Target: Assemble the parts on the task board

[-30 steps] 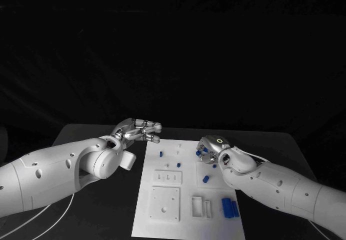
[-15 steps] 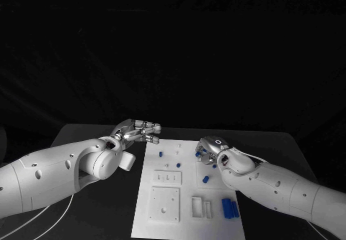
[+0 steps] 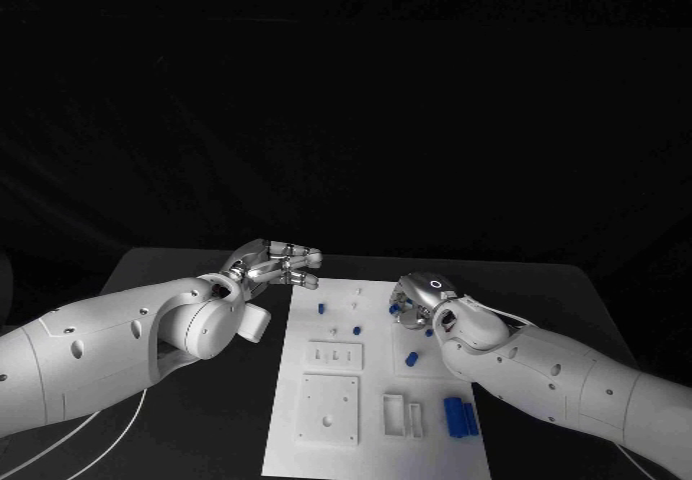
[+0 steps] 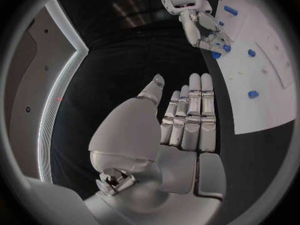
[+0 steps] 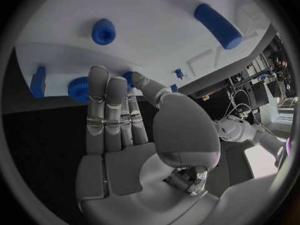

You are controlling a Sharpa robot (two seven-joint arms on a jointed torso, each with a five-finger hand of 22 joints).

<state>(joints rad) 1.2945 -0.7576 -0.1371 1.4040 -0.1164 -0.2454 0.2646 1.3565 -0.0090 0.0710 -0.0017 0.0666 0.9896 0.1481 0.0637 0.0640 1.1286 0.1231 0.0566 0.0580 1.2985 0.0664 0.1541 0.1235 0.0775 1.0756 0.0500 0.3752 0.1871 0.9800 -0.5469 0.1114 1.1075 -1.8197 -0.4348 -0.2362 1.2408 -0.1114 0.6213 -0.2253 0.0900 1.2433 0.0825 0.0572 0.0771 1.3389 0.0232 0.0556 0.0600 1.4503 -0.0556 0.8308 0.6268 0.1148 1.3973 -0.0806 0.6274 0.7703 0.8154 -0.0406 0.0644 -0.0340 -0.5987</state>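
The white task board [image 3: 335, 392] lies in the middle of the black table, also seen as the task board [image 4: 269, 92] and the task board [image 5: 156, 40]. Small blue parts lie on its far half: one part [image 3: 322, 309], another part [image 3: 413, 357]; a pair of cylinders [image 3: 459, 415] lies on its near right. My left hand [image 3: 277, 261] hovers off the board's far left corner, the left hand [image 4: 187, 120] flat with fingers straight and nothing in it. My right hand [image 3: 418, 298] reaches down onto the far right of the board. A small blue part [image 5: 129, 77] sits between thumb tip and fingertip; a grip is unclear.
Near the right hand lie a blue gear-like part [image 5: 79, 89], a round part [image 5: 104, 31] and a long cylinder [image 5: 217, 19]. Raised white blocks [image 3: 329, 405] and slotted holders [image 3: 402, 414] occupy the board's near half. Black table [image 3: 216, 410] surrounds the board.
My right hand has crept slightly left and farther onto the board. The left hand and the parts have stayed put.
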